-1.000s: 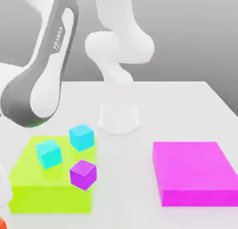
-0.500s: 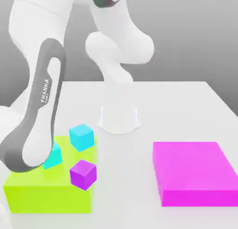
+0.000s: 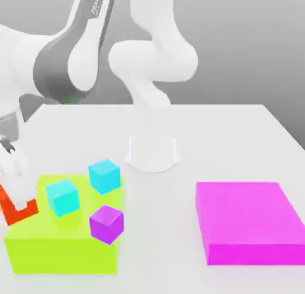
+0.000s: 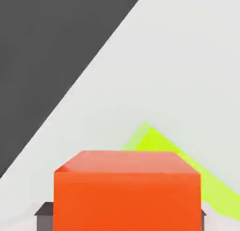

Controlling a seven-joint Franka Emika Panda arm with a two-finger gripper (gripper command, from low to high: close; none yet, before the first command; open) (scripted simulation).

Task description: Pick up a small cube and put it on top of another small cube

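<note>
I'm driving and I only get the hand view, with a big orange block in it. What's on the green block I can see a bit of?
Observer: The exterior view shows three small cubes on the green block: two cyan cubes and a purple cube.
Operator: Is there another big block anywhere?
Observer: Yes, a flat magenta block, toward the exterior view's right.
Operator: And where's my gripper?
Observer: At the exterior view's left, its fingers closed on the red-orange cube.

Bright, flat light, faint shadows.
</note>
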